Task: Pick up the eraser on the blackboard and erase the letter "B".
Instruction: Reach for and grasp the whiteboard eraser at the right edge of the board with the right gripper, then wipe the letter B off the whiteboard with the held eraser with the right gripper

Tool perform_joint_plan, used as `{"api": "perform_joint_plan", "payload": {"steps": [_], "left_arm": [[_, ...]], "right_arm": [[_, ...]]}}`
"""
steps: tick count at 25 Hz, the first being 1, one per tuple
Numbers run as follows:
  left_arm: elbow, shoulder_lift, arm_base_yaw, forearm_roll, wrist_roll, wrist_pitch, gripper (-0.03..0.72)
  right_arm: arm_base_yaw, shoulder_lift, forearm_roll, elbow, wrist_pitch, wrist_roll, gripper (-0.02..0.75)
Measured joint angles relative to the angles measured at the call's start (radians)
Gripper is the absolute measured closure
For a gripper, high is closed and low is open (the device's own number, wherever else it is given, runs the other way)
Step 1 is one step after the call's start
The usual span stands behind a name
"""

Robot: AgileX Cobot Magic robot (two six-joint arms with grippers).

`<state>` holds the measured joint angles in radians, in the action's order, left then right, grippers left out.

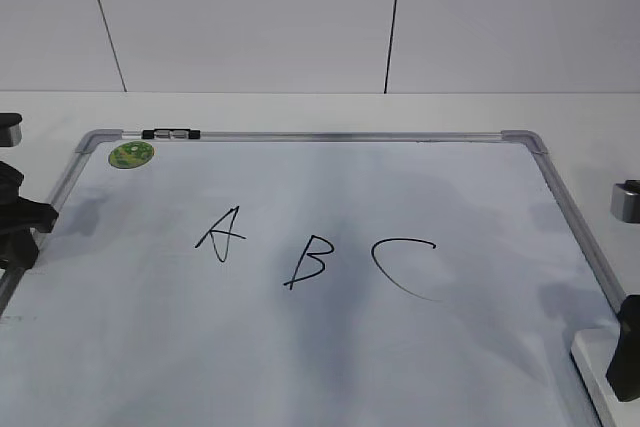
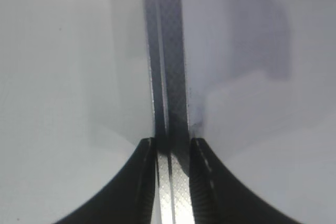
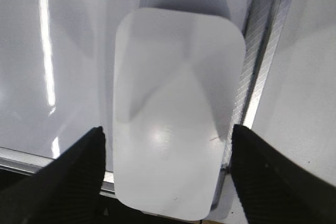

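Observation:
The blackboard (image 1: 330, 367) lies flat, a white board in a grey frame, with a black letter "B" (image 1: 305, 262) near its middle. The white eraser (image 3: 178, 103) lies on the board's near right corner, against the frame, and also shows in the exterior view (image 1: 595, 372). My right gripper (image 3: 168, 140) is open with a jaw on each side of the eraser and a gap at both; it shows at the right edge of the exterior view (image 1: 628, 347). My left gripper (image 2: 170, 142) is shut on the board's left frame rail (image 2: 168, 51), at the left in the exterior view (image 1: 25, 222).
A black "A" (image 1: 222, 232) is left of the "B" and a "C" (image 1: 400, 262) right of it. A round green sticker (image 1: 131, 155) and a small black-and-silver clip (image 1: 171, 134) sit at the far left corner. A grey part of my right arm is off the board's right side.

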<state>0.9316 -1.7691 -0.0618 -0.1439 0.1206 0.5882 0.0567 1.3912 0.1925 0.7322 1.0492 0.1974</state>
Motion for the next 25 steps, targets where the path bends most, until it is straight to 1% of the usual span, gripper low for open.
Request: {"api": "perform_joint_plan", "payload": {"steps": [1, 5, 7, 14, 25], "left_arm": [[0.000, 0.000, 0.000, 0.000, 0.000, 0.000, 0.540], [0.000, 0.000, 0.000, 0.000, 0.000, 0.000, 0.540], [0.000, 0.000, 0.000, 0.000, 0.000, 0.000, 0.540], [0.000, 0.000, 0.000, 0.000, 0.000, 0.000, 0.540], [0.000, 0.000, 0.000, 0.000, 0.000, 0.000, 0.540]], "right_arm": [[0.000, 0.000, 0.000, 0.000, 0.000, -0.002, 0.156], [0.000, 0.000, 0.000, 0.000, -0.002, -0.014, 0.076], [0.000, 0.000, 0.000, 0.000, -0.008, -0.014, 0.063], [0.000, 0.021, 0.000, 0.000, -0.057, -0.017, 0.057], [0.000, 0.094, 0.000, 0.001, -0.055, -0.018, 0.059]]}}
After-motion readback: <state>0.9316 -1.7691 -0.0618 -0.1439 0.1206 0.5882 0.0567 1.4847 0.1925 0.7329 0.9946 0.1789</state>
